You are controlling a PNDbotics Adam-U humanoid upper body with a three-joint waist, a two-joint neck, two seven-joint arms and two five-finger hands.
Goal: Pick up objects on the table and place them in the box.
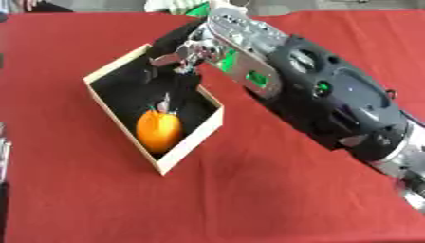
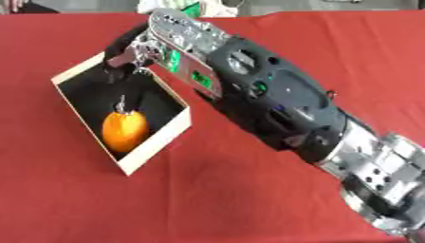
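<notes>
A wooden box [image 1: 192, 142] with a black lining lies askew on the red table [image 1: 249, 204]. An orange [image 1: 159, 130] rests inside it near the front corner. My right arm comes in from the lower right and its hand [image 1: 189, 53] hangs over the box's far side. Its dark fingers [image 1: 176, 88] point down into the box, straight and apart, just above the orange and holding nothing. Only a grey sliver of what seems to be my left hand [image 1: 3, 154] shows at the left edge.
The bulky black forearm [image 2: 274, 104] crosses the table to the right of the box. White and green things [image 1: 189, 7] lie at the table's far edge. Red cloth lies bare in front and to the left of the box.
</notes>
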